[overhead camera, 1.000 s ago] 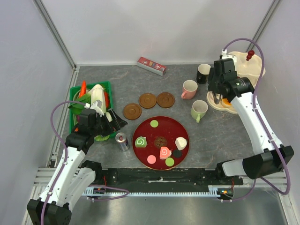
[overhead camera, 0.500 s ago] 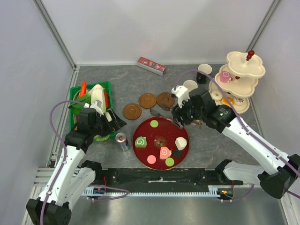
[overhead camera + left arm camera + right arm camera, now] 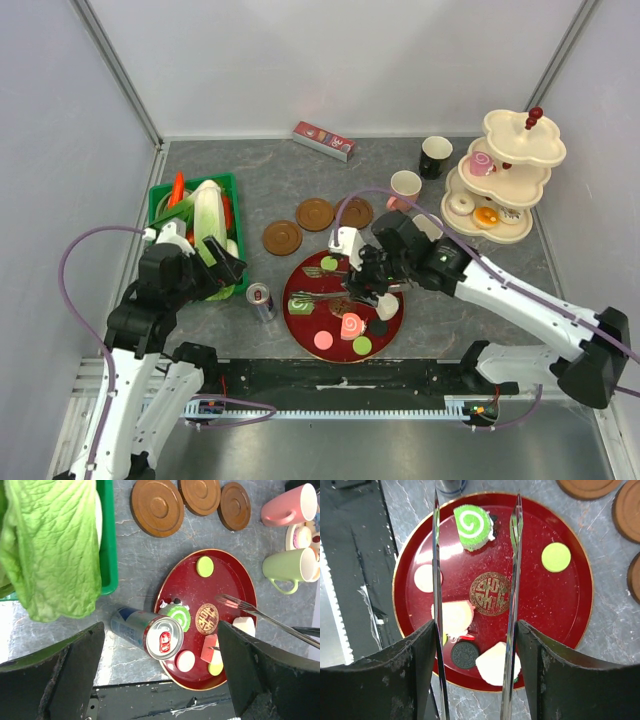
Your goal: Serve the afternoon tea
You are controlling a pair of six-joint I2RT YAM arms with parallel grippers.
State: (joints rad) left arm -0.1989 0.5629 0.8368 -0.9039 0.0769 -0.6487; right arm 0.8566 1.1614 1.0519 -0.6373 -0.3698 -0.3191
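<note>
So the right gripper, clamping tongs, just swung from the stand to over the tray, probably for the next pastry. The left gripper hangs open, empty.

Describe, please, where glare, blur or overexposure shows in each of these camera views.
Right wrist view: a white glare patch on the red tray, mirror sheen on the tongs, dark soft-focus right fingers. Left wrist view: left fingers blurred, table blown out beside the cabbage leaf. Top external view: even light, soft shadows.
</note>
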